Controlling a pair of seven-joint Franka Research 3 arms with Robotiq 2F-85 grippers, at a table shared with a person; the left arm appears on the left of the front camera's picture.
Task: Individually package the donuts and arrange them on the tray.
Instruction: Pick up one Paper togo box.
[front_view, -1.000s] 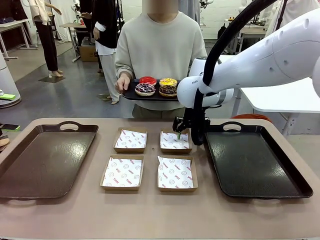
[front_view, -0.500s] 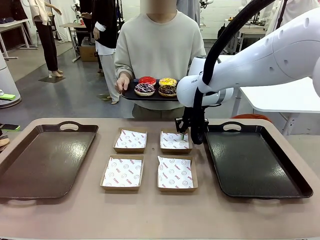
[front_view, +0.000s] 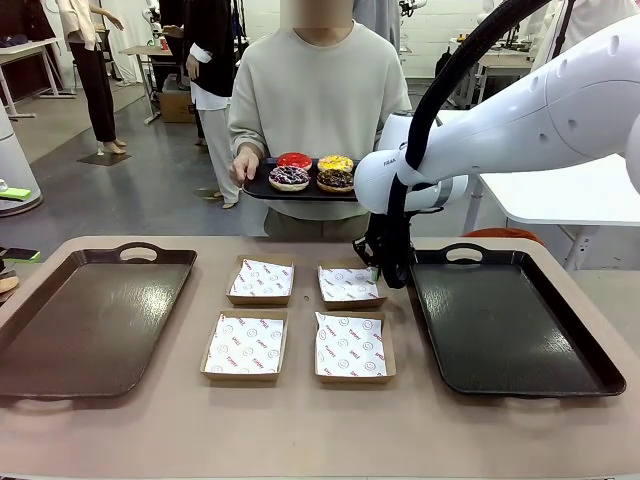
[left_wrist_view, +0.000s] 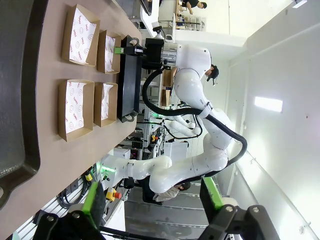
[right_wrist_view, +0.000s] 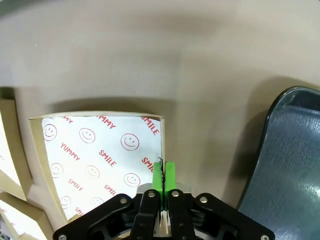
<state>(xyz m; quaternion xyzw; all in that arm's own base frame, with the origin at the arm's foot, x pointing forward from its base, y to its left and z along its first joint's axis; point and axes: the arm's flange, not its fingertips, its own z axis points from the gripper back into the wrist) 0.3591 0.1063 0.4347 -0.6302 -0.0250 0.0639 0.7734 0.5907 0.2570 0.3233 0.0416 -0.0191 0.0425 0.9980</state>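
Pinching point: the right gripper (right_wrist_view: 163, 176) is clamping its green pads (right_wrist_view: 170, 172) shut on the side wall of the far right box (right_wrist_view: 100, 160), right at the edge of the printed paper liner.
Box: it is sitting on the table (front_view: 300, 430) among three other lined boxes (front_view: 245, 345), with its gripped wall facing the right tray (front_view: 510, 335), near it but apart.
Donuts: all four donuts (front_view: 312, 172) are resting on the black serving tray (front_view: 258, 189) that the person's hand (front_view: 243, 165) is holding out beyond the far edge of the table; none is boxed yet.
Left gripper: the left gripper (left_wrist_view: 152, 192) is hanging with jaws wide apart, gripping nothing, well away from the boxes.
Doing it well: the bite is taking only thin card and perhaps the liner, so moving the box is likely calling for a slow, level pull. A quick tug is risking a bent wall or a dragged-out liner.
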